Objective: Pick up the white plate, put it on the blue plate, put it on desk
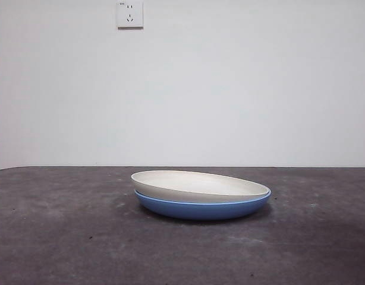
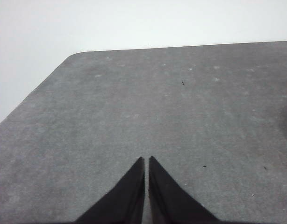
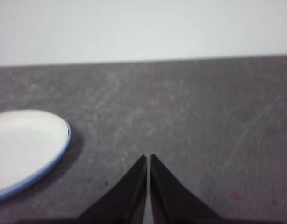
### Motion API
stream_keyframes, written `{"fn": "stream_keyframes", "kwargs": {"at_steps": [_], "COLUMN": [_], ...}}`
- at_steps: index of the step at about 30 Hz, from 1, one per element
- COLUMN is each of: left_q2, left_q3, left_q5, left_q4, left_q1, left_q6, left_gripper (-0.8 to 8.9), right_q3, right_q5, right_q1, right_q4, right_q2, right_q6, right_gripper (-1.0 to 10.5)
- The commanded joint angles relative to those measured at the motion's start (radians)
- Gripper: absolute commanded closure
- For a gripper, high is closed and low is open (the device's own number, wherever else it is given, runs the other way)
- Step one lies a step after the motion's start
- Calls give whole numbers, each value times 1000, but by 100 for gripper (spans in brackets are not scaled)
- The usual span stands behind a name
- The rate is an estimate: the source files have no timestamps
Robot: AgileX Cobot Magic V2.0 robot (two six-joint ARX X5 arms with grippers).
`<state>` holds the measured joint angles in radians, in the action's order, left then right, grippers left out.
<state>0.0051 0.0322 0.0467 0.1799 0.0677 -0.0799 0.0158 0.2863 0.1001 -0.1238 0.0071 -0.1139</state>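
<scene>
The white plate (image 1: pixel 197 184) rests nested inside the blue plate (image 1: pixel 201 209), slightly tilted, with the blue rim showing beneath it. The stack sits on the worktop (image 1: pixel 63 237), near its centre in the front view. The left gripper (image 2: pixel 146 161) hangs over bare worktop, jaws closed together and empty. The right gripper (image 3: pixel 147 158) is likewise closed and empty, near the stacked plates but apart from them.

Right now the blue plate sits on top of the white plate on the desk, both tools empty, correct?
Not quite: the front view shows the white plate on top of the blue plate. They do rest on the desk, and both tools are empty.
</scene>
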Motion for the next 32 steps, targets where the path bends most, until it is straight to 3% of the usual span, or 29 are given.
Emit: {"fn": "stream_keyframes", "kwargs": {"at_steps": [1,5,32], "left_q2": [-2,-2,-2], "left_q3": [-21,-21,-21], "left_q5": [-3,-3,-3], "left_q4": [7,7,7], "left_q1": [1,1,1], "left_q6": [8,8,8], "left_gripper": [798,798,798], "right_q3": [-6,-6,-5], "right_q5": [-1,5,1], "right_q1": [0,0,0], "right_q4": [-24,-35,-34], "right_q2": [-3,-3,-3], "right_q6": [-17,-44,-43], "right_gripper": [941,941,941]}}
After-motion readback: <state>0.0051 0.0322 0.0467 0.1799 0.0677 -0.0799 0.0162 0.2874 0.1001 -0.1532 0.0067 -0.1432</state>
